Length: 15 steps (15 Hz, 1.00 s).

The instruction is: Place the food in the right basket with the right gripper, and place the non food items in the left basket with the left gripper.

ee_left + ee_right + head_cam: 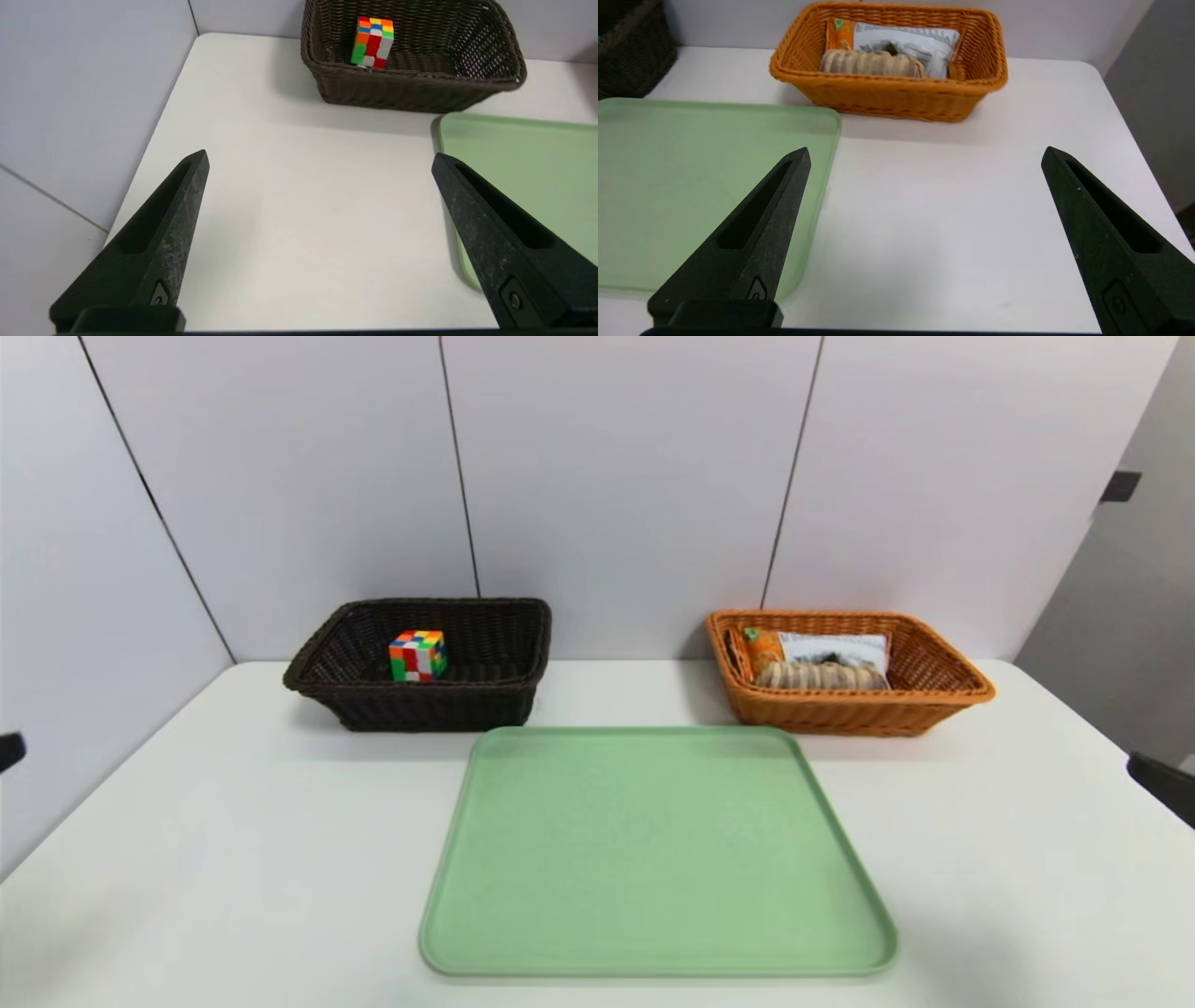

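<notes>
Snack bag (822, 649) and striped bread roll (820, 676) together inside the orange-tan basket (943, 695) at the table's far right, roll in front of the bag; multicoloured cube (417, 655) alone in the dark brown basket (327, 663) at the far left, upright near its front wall; marker and peeler not visible in any view. From the head camera, both baskets and the bare green tray (653, 859) between and in front of them, with only dark slivers of the arms at the frame edges; from the left wrist camera, the left gripper (320, 161) with jaws released and spread wide, nothing between them, above bare white table (289, 210), cube (372, 42) well beyond the fingertips inside its basket (411, 91), tray corner (523, 154) beside one finger; from the right wrist camera, the right gripper (924, 156) likewise wide apart and holding nothing, orange-tan basket (887, 100) well ahead with roll (871, 64) and bag (910, 44) in it, tray edge (714, 154) under one finger, a corner of the dark basket (630, 51) at the side; nothing between either gripper and its basket except open tabletop.
</notes>
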Tool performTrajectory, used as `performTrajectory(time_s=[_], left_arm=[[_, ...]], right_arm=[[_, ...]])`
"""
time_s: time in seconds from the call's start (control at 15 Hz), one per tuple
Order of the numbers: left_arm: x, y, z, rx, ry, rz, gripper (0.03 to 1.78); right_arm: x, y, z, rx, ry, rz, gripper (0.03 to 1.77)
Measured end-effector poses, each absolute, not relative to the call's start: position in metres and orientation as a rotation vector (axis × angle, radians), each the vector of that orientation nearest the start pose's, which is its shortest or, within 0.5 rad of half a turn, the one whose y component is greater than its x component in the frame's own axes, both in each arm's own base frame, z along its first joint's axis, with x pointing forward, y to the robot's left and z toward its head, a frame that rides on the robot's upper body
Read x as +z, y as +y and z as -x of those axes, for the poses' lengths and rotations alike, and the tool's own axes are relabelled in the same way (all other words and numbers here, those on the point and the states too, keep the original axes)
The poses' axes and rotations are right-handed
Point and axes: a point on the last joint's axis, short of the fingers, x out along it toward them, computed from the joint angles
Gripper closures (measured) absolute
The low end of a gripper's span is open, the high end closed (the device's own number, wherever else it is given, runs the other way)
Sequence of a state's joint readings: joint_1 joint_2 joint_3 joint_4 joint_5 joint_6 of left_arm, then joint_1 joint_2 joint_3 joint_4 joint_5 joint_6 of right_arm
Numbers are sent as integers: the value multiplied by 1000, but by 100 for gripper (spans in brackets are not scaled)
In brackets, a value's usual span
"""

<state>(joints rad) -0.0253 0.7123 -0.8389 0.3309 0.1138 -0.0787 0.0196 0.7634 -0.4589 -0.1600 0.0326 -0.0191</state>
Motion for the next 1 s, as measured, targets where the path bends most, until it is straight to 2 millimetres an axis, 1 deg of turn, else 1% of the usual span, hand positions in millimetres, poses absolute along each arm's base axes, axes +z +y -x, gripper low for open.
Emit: performTrajectory(time_s=[0.13, 0.27, 0.4, 0.53, 0.6, 0.67, 0.8, 0.87, 1.0], left_arm=[[244, 2, -4, 94, 161, 67, 12], [218, 3, 21, 94, 113, 63, 12], [196, 3, 39, 91, 62, 50, 12], [181, 2, 50, 71, 19, 16, 12], [174, 2, 54, 61, -1, -2, 12], [167, 2, 57, 58, -17, -21, 12], [150, 1, 60, 61, -37, -45, 12], [146, 1, 58, 62, -67, -45, 12], [133, 1, 49, 64, -113, -49, 12]], right_arm=[[197, 1, -48, 29, 103, 21, 9], [181, 0, -20, 18, 56, 38, 9], [166, 0, 6, 12, 21, 71, 9], [150, 0, 28, -13, -13, 118, 9], [144, -1, 35, -39, -37, 154, 9], [140, -1, 40, -67, -70, 194, 9], [139, -2, 44, -79, -168, 204, 9], [136, -1, 43, -78, -200, 207, 9], [124, -1, 37, -60, -235, 214, 9]])
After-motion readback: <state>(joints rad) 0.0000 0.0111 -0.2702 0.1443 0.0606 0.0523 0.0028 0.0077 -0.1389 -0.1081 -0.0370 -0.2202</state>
